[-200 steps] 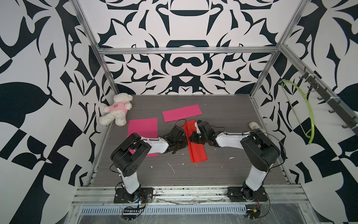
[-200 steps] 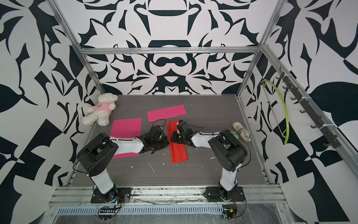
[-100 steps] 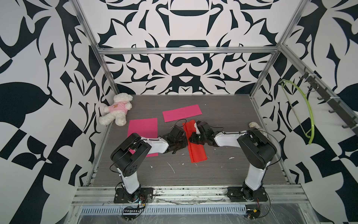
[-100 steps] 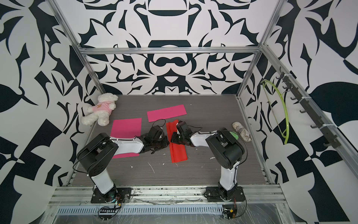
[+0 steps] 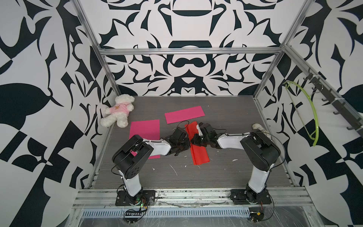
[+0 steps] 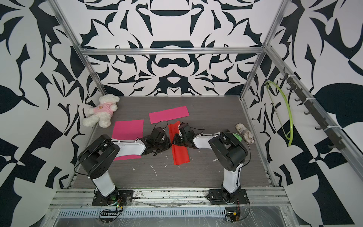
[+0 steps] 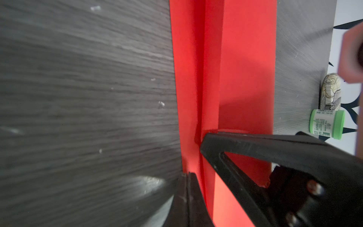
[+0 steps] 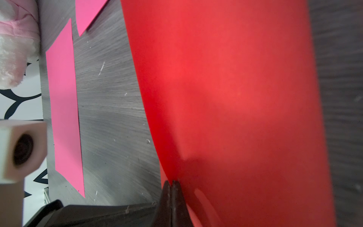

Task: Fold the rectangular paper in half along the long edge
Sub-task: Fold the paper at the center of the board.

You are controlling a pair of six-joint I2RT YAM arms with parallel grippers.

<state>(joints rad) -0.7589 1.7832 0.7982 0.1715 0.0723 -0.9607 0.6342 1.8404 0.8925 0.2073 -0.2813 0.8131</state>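
– Red paper (image 5: 200, 156): where is it, and which way does it lie?
– Mid-table on the grey wood-grain table (image 5: 225, 176), between the two arms. Its long axis runs from the near side toward the back wall, with the far end leaning a little left in both top views. It reads as a narrow strip.
– Folded?
– The left wrist view shows one layer lying over another, with a straight ridge running along the length. Whether the long edges meet, I cannot tell.
– The grippers?
– The left gripper (image 7: 186, 181) has its black fingers pressed together, tip at the paper's long edge. Whether a layer is pinched between them I cannot tell. The right gripper (image 8: 171, 187) is clenched too, its tip down on the paper from the opposite side.
– What is hidden?
– From above, the grippers cover the strip's middle, so only its ends show. The right wrist view is blurred and cuts the sheet off at the frame. One pink sheet (image 5: 144, 130) lies partly under the left arm.
– Textures?
– The paper is smooth and matte, bowing up beside the right gripper. A second pink sheet (image 5: 184, 115) lies flat just past its far end. A fluffy white teddy bear (image 5: 117, 112) sits in the far left corner. White scraps (image 5: 173, 170) dot the table.
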